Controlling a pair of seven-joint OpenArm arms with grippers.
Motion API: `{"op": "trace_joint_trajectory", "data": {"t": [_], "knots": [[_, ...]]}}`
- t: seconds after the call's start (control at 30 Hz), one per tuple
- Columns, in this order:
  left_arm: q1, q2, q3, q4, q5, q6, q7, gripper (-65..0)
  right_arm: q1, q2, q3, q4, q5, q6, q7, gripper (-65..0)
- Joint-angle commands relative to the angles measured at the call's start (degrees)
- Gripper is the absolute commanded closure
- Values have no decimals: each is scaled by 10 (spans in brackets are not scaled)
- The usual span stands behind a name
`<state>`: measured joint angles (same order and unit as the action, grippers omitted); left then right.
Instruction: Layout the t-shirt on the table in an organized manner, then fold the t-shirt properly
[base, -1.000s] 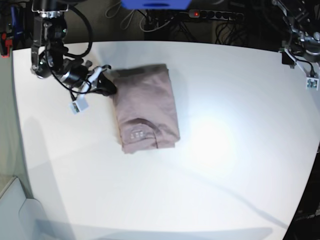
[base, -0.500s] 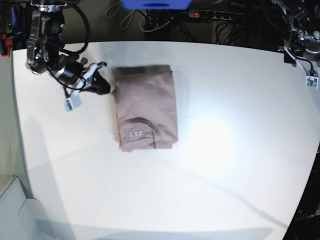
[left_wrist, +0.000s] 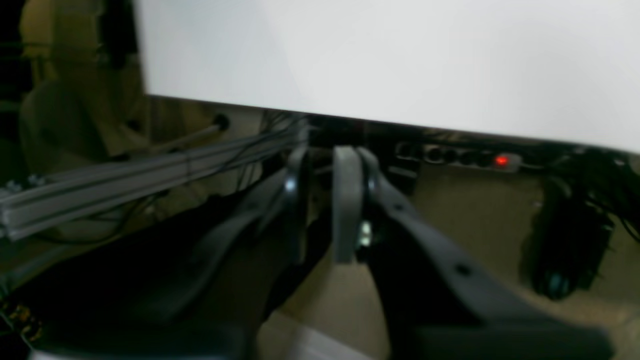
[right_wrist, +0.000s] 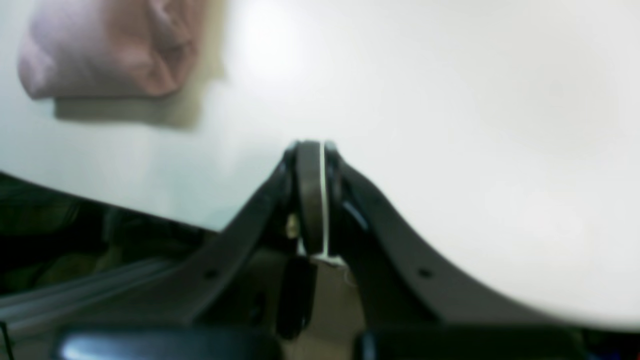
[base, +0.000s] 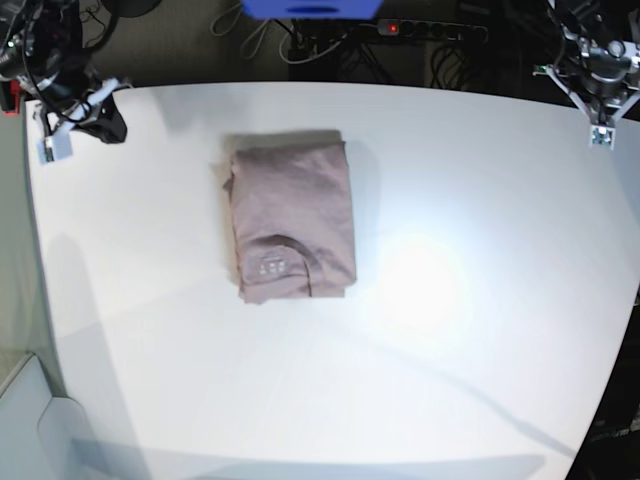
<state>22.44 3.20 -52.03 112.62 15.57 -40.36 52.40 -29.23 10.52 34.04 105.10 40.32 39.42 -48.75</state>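
The mauve-pink t-shirt (base: 292, 218) lies folded into a compact rectangle on the white table (base: 450, 350), neck label facing up near its front end. My right gripper (base: 110, 126) hovers at the table's far left corner, well away from the shirt. In the right wrist view this gripper (right_wrist: 311, 150) is shut and empty, with the t-shirt (right_wrist: 110, 50) at the upper left. My left gripper (base: 603, 100) sits at the far right corner. The left wrist view has it (left_wrist: 324, 157) off the table (left_wrist: 400, 60) edge, its fingers all but together with nothing between them.
A power strip with a red light (base: 392, 28) and cables lie behind the table's far edge, beside a blue object (base: 310, 8). An aluminium rail (left_wrist: 125, 185) runs below the table on the left arm's side.
My right gripper has pulled away from the shirt's left edge to the far left corner. The left arm has shifted slightly at the far right corner. The shirt stays put.
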Motion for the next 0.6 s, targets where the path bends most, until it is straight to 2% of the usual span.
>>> {"op": "trace_joint_trajectory", "data": {"t": [0.0, 0.03, 0.17, 0.23, 0.37, 0.47, 0.57], "knots": [[7, 4, -4, 6, 6, 4, -2, -40, -11, 8, 20, 7, 10, 6, 11, 0], [10, 11, -4, 4, 6, 4, -2, -3, -20, 6, 36, 4, 10, 6, 11, 0], [39, 40, -4, -15, 6, 4, -12, -3, -46, -21, 120, -25, 9, 6, 11, 0], [59, 58, -4, -24, 6, 4, -43, -2, -47, -24, 155, -49, -11, 6, 12, 0], [100, 58, -4, -80, 6, 4, -116, -2, -39, -27, 195, -130, -84, 6, 15, 0], [108, 58, -7, -157, -2, 4, -149, -2, -18, -27, 206, -204, -135, 6, 56, 0], [122, 58, -8, -226, -46, 4, -197, -2, -16, -28, 202, -272, -172, 6, 105, 0]]}}
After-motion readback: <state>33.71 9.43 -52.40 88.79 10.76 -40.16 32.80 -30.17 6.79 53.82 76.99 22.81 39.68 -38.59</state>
